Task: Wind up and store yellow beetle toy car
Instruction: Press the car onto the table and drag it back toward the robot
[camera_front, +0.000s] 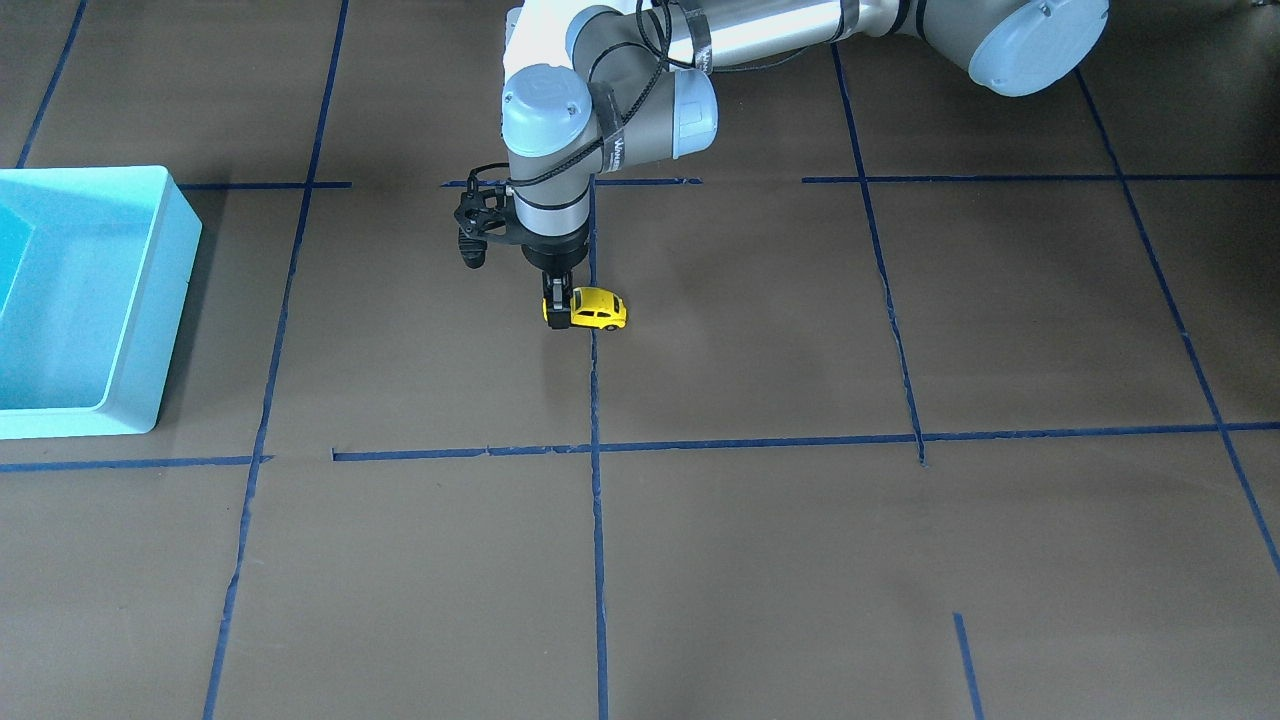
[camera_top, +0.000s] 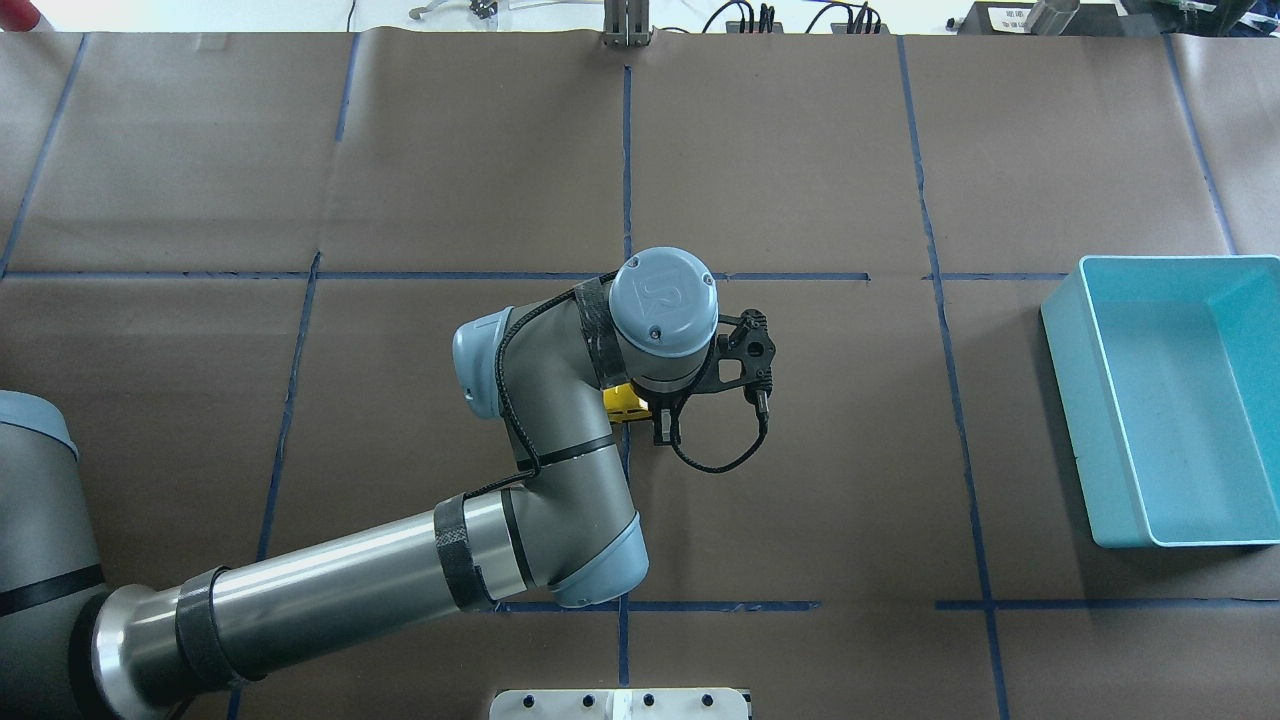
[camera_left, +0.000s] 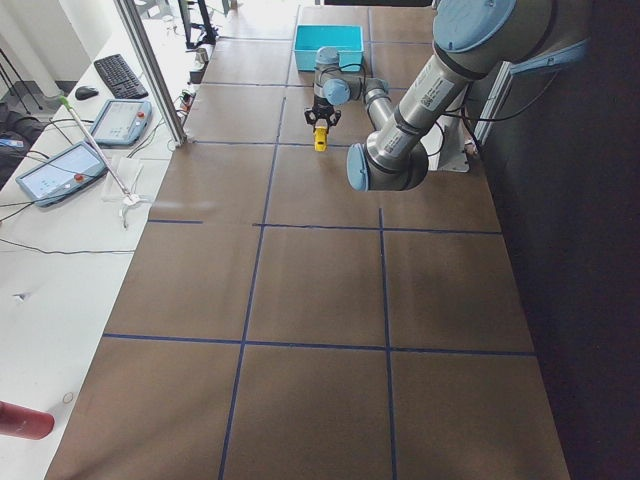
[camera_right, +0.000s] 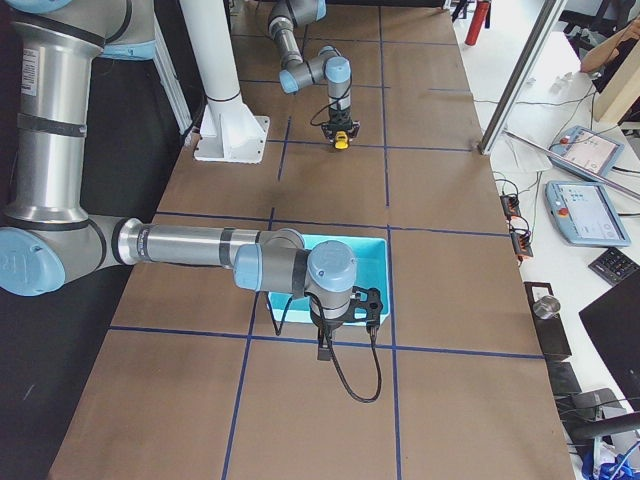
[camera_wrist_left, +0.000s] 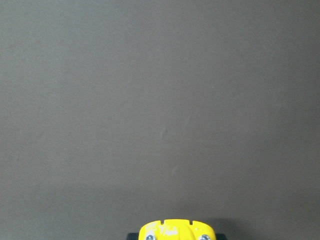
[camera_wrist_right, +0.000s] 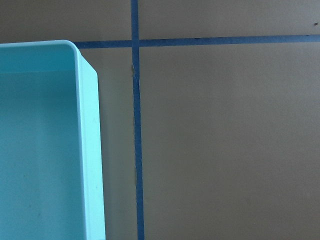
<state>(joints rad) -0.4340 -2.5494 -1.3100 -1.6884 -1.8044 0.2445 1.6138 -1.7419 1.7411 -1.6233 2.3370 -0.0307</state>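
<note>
Now the left gripper (camera_front: 556, 308) clamps one end of the tiny yellow beetle toy car (camera_front: 600, 309), well apart from the light blue plastic bin (camera_front: 150, 320). Winding seems underway and storing is not yet done. Beside that bin, the right gripper (camera_right: 323, 350): opening, cannot tell.

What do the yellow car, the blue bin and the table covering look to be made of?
The yellow beetle toy car has a glossy painted shell with a highlight on the roof; die-cast metal or hard plastic, cannot tell which. The light blue bin looks like moulded plastic: smooth satin walls, rounded corners. The table covering looks like matte brown paper, seams showing, marked with blue tape.
</note>
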